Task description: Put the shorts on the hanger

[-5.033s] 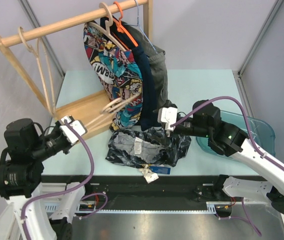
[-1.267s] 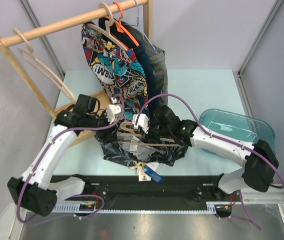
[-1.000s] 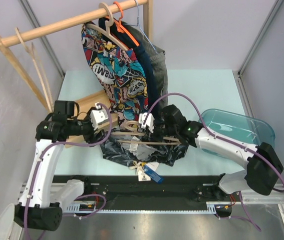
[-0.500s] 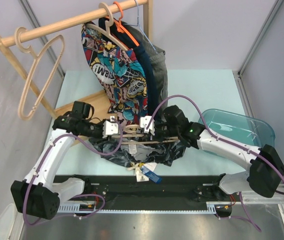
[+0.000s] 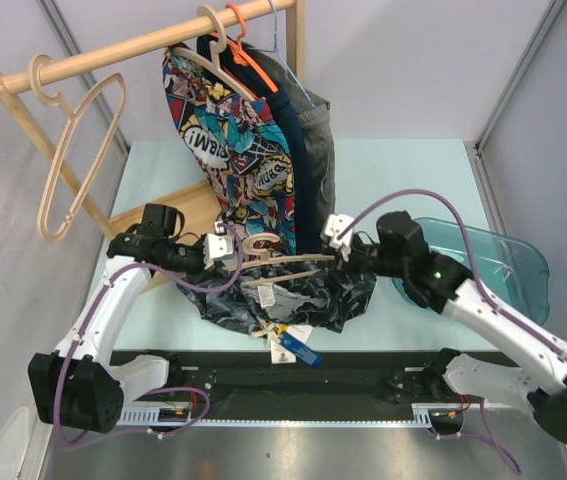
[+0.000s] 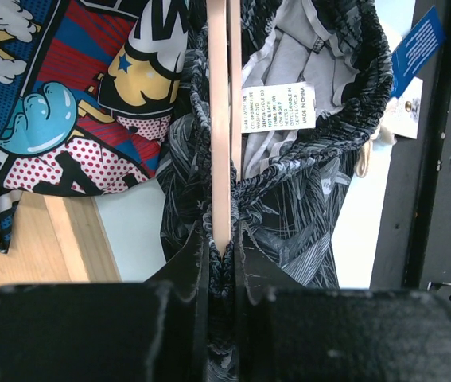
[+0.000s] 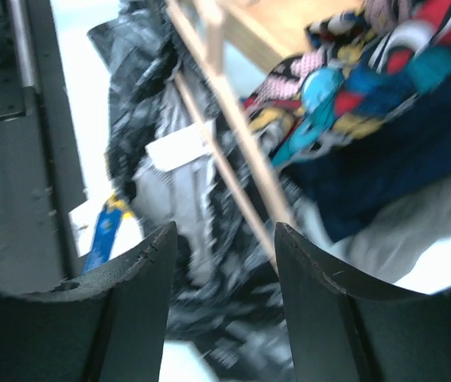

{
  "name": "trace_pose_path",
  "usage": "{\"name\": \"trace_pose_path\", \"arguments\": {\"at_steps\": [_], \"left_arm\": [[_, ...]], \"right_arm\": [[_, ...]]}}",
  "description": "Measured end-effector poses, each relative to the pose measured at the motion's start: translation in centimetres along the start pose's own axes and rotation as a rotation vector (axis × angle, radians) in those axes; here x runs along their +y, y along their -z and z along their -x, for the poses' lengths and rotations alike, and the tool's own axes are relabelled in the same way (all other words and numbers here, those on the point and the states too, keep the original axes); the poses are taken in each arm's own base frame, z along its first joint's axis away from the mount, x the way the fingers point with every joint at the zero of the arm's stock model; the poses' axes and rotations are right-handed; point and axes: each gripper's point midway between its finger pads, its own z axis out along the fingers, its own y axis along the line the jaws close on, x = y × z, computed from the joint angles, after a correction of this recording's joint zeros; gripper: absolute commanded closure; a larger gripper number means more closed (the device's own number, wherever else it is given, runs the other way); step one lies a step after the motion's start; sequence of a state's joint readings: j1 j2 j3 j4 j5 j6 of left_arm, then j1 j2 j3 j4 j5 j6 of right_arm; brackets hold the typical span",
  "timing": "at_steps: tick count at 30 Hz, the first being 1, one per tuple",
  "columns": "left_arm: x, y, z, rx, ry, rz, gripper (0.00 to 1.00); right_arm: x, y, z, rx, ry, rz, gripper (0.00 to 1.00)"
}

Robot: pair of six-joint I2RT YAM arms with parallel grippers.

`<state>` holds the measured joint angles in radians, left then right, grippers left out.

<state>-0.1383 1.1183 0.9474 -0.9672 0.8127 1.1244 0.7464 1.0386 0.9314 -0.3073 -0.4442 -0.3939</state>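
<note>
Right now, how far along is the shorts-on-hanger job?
Done: the hanger lies across the shorts, one end apparently inside the waistband. In hand: left gripper shut on the shorts' waistband by the hanger's end; right gripper open, holding nothing. Left: shorts mostly lie bunched on the table, not yet hanging from the hanger.
</note>
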Motion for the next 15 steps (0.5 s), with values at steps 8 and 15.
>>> {"name": "trace_pose_path", "arguments": {"at_steps": [8,15], "left_arm": [[0.1,-0.3,-0.2,-0.008,0.04,0.01,1.0],[0.3,-0.6,-0.3,-0.019,0.064,0.031,1.0]], "right_arm": [[2.6,-0.2,-7.0,0.178,-0.217,-0.061,0.4],[2.6,-2.2,-14.0,0.391,-0.371,-0.226,0.4]]}}
